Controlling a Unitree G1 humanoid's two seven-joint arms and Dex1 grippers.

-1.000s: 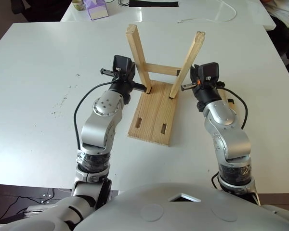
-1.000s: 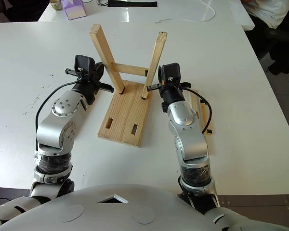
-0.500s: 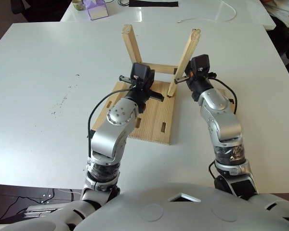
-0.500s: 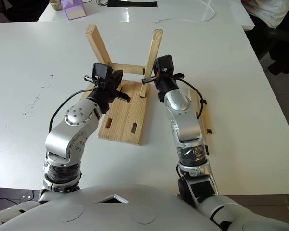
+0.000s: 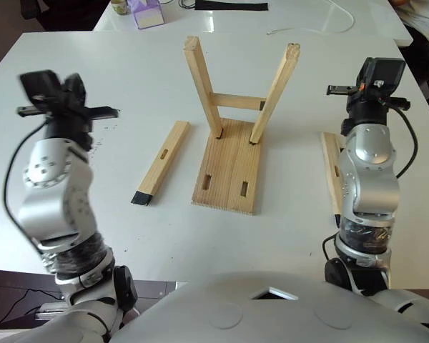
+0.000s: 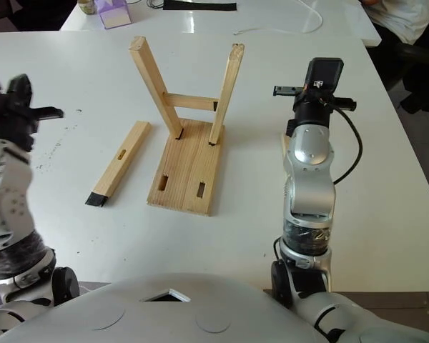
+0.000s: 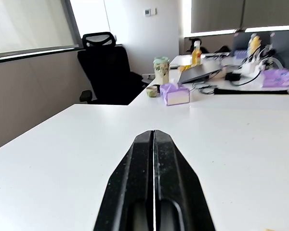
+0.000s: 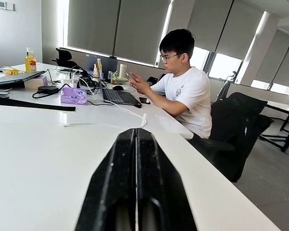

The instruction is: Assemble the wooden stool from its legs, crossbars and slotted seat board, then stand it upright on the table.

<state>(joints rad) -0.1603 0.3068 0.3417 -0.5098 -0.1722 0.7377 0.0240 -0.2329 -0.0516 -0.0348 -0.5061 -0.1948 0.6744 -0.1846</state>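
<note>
Left claw (image 7: 153, 138) clear of loose leg (image 5: 161, 161), lengthwise beside seat board (image 5: 229, 175)

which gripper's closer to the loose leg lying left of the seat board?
Left. The left gripper hangs off to the left of the loose leg, not touching it; the right gripper sits across the seat board, on its right.
</note>
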